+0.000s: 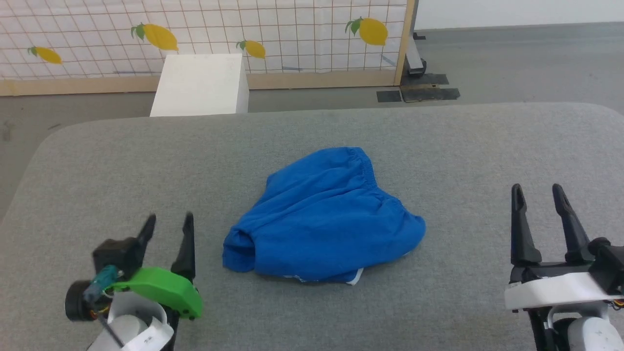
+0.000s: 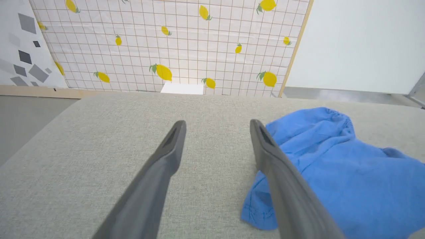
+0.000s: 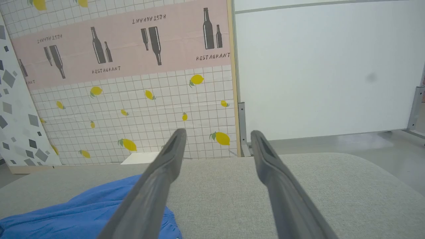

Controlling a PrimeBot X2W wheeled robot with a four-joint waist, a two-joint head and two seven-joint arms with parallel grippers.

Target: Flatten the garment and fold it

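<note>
Grey padded table (image 1: pixel 122 161) carries the crumpled blue shorts (image 1: pixel 321 219) in its middle. Left gripper (image 1: pixel 168 225) and right gripper (image 1: pixel 538 194) wait released on both sides, probably ready to spread them.

"RESTAURANT", perhaps repeated, on pink backdrop (image 3: pixel 126 49)

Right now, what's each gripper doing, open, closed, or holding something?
Left gripper: open, holding nothing, beside the crumpled bright blue fabric shorts.
Right gripper: open, holding nothing, apart from them.
</note>
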